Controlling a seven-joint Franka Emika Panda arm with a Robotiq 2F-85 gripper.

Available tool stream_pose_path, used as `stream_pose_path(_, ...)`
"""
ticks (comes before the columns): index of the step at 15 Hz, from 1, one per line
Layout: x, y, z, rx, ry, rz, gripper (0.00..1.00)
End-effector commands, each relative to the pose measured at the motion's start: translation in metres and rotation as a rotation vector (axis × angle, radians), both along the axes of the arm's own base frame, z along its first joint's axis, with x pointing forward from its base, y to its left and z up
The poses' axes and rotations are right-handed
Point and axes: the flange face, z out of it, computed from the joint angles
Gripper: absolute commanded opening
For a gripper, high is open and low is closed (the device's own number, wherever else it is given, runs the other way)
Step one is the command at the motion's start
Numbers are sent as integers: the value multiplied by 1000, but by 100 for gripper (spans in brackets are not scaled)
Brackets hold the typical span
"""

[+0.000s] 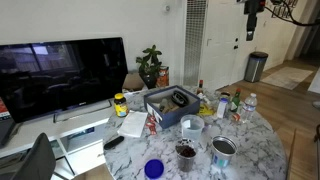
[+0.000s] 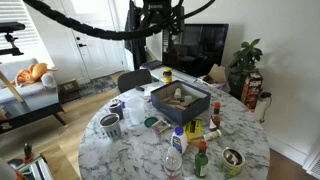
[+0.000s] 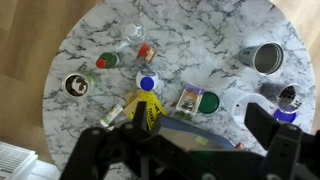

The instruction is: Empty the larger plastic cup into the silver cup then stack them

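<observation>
One hand (image 3: 197, 130) released and empty, fingers (image 3: 268, 132) blurred, cropped, silver cup (image 3: 265, 58) beyond.

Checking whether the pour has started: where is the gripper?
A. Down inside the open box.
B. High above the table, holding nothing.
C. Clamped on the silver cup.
B: in an exterior view the gripper hangs far above the marble table, and the silver cup stands among other items below.
</observation>
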Motion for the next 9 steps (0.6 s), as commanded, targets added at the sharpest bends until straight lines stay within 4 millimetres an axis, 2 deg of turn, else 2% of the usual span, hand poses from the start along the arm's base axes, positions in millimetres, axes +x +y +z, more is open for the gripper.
stream_pose_path(1, 0, 0, 1, 0, 1, 0, 100)
stream_pose_path(4, 0, 0, 1, 0, 1, 0, 100)
stream_pose_path(6, 13, 25, -20, 36, 33, 70, 100)
stream_pose_path(9, 34, 79, -55, 113, 20, 192, 100)
